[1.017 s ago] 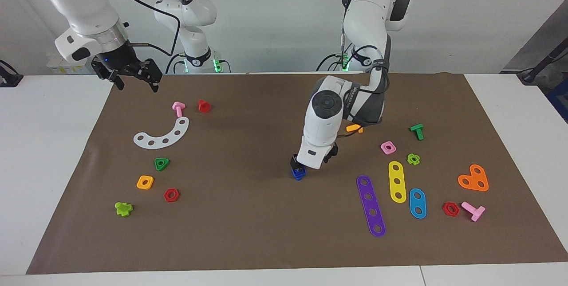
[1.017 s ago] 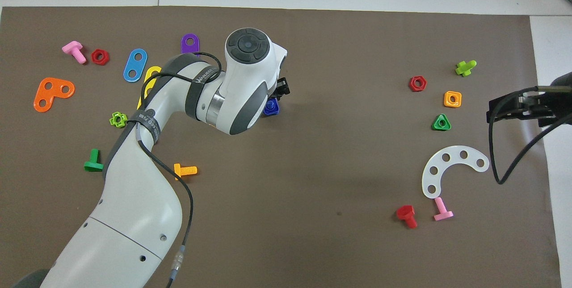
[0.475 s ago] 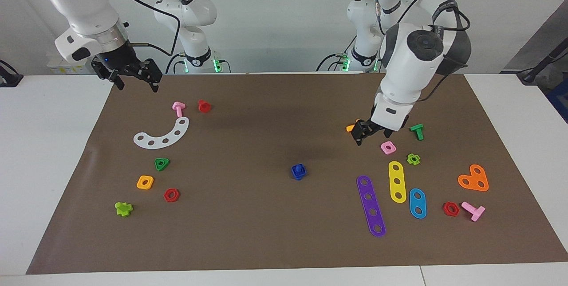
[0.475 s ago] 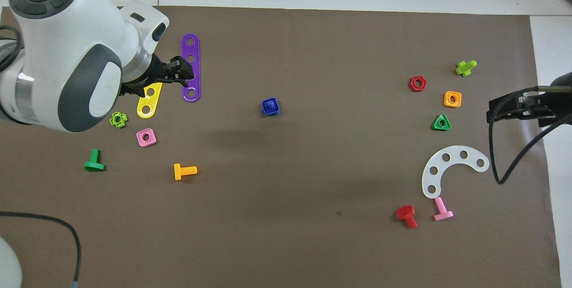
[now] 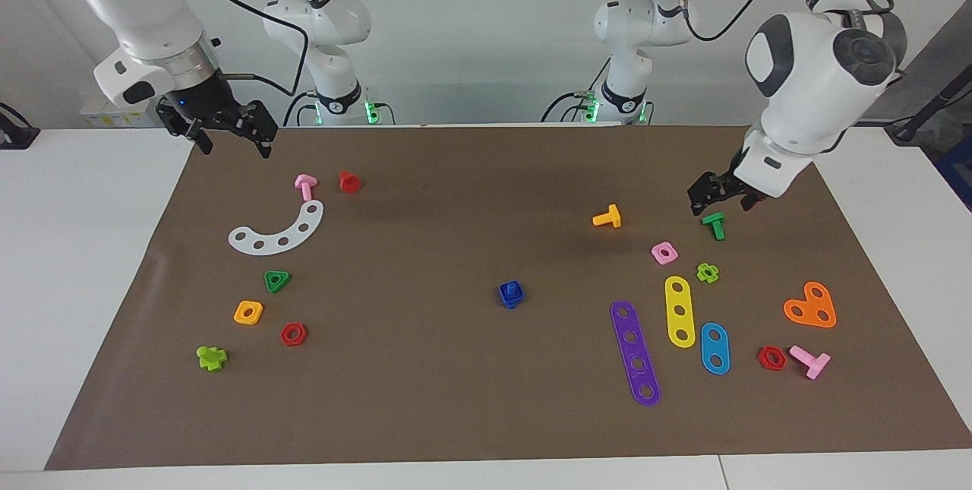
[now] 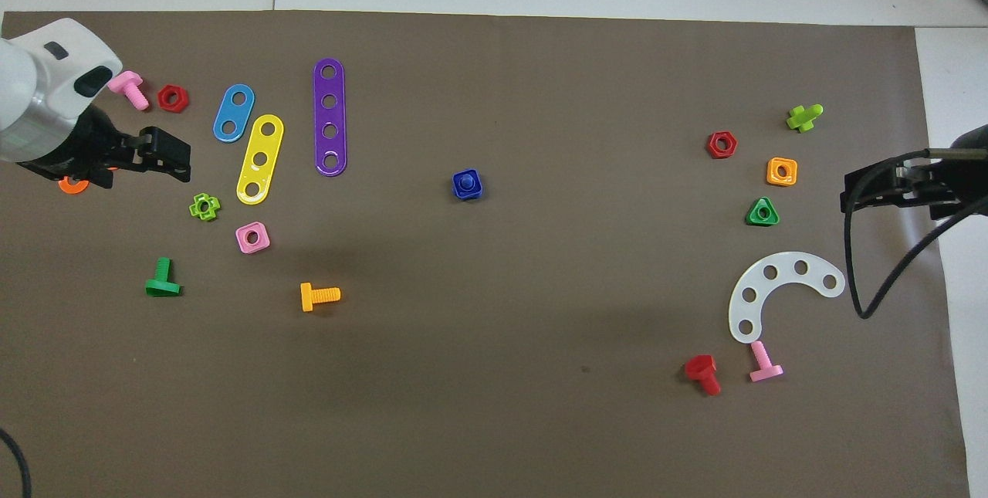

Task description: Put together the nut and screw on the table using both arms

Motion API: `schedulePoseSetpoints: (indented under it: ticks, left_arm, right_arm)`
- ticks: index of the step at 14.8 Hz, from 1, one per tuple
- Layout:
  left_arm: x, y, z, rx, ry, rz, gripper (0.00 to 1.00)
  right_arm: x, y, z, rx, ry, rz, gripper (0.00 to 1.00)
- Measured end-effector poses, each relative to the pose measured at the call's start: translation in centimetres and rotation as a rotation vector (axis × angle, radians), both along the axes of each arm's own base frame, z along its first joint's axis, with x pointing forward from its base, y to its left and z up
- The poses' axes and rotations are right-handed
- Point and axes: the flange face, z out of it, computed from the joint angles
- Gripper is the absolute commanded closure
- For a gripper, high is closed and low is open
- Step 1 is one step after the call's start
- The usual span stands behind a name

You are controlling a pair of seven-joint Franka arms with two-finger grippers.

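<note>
The blue nut (image 5: pixel 509 298) sits on the brown mat (image 5: pixel 425 399) at the middle of the table. The blue screw (image 5: pixel 514 289) stands in its hole, shaft up, head hidden underneath. The overhead view shows the nut (image 6: pixel 458 191) around the screw (image 6: pixel 466 182) too. My left gripper (image 5: pixel 721 203) is open and empty, raised over the mat near the light green nut (image 5: pixel 714 225) toward the left arm's end; it also shows in the overhead view (image 6: pixel 168 158). My right gripper (image 5: pixel 231 137) is open and empty, waiting above the mat's edge at the right arm's end (image 6: pixel 888 185).
Toward the left arm's end lie an orange bolt (image 5: pixel 607 217), pink nut (image 5: pixel 664 252), yellow strip (image 5: pixel 679 311), purple strip (image 5: pixel 635 352) and orange heart plate (image 5: pixel 811 306). Toward the right arm's end lie a white curved plate (image 5: pixel 279 232), green triangular nut (image 5: pixel 277 280) and orange-yellow nut (image 5: pixel 248 312).
My left gripper let go of the blue nut and screw at the mat's middle, rose and swung away to the left arm's end. The right arm has not moved.
</note>
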Motion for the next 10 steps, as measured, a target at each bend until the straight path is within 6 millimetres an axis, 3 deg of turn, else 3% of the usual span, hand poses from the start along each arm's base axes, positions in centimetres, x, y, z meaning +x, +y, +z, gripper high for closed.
schedulePoseSetpoints:
  ticks: [3,7,10]
  left_arm:
    - [-1.9,2.4,2.8,-0.003,-0.028,0.018,0.0]
    - [-4.7,2.1,6.6,-0.004,-0.044,0.009,0.0]
    - [-5.3,2.0,7.7,-0.005,-0.061,0.008,0.0]
  right_arm:
    - [0.0,0.0,0.0,0.0,0.0,0.0,0.0]
    - [0.0,0.0,0.0,0.0,0.0,0.0,0.0]
    - [0.0,0.0,0.0,0.0,0.0,0.0,0.0]
